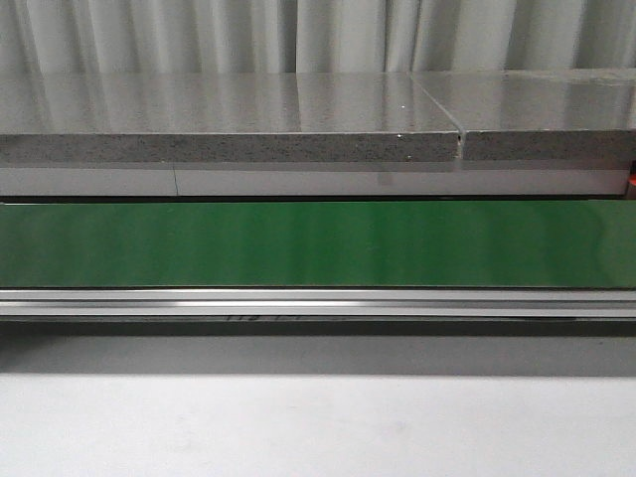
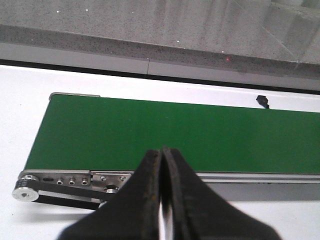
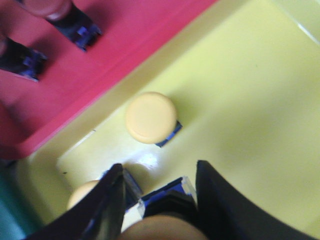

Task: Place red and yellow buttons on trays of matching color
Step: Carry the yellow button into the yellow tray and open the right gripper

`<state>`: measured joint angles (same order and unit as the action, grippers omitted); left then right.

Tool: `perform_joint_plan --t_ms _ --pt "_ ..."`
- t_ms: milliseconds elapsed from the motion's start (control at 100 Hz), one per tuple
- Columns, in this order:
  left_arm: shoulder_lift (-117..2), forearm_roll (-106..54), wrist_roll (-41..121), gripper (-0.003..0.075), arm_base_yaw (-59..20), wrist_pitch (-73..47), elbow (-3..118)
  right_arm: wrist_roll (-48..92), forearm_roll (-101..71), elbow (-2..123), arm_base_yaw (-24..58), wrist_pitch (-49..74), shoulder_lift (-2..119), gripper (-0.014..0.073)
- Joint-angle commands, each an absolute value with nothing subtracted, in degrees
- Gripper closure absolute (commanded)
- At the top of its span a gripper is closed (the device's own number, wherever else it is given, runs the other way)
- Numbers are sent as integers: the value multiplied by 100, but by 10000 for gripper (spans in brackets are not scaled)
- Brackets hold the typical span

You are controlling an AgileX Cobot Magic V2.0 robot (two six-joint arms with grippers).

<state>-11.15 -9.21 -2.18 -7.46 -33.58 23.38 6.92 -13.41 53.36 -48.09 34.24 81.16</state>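
Counting three yellow buttons point(image 3: 150, 117) in yellow tray point(image 3: 250, 100).

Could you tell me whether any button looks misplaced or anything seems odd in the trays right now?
Nothing stands out. In the right wrist view, the round yellow button sits in the yellow plastic tray, and the red-capped buttons sit in the red plastic tray. The right gripper holds another yellow button over the yellow tray. The green conveyor belt looks undamaged.

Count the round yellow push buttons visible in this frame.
3, all in the yellow plastic tray: one at centre, one between the right gripper fingers, one partly hidden beside them.
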Motion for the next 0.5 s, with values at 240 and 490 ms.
perform_joint_plan --t_ms 240,490 --pt "-1173 -1013 -223 739 -788 -2928 2495 626 -1403 4985 -4942 2407 8392 426" --pt "-1173 -1013 -223 739 -788 -2928 2495 626 -1403 4968 -4942 2068 8676 426"
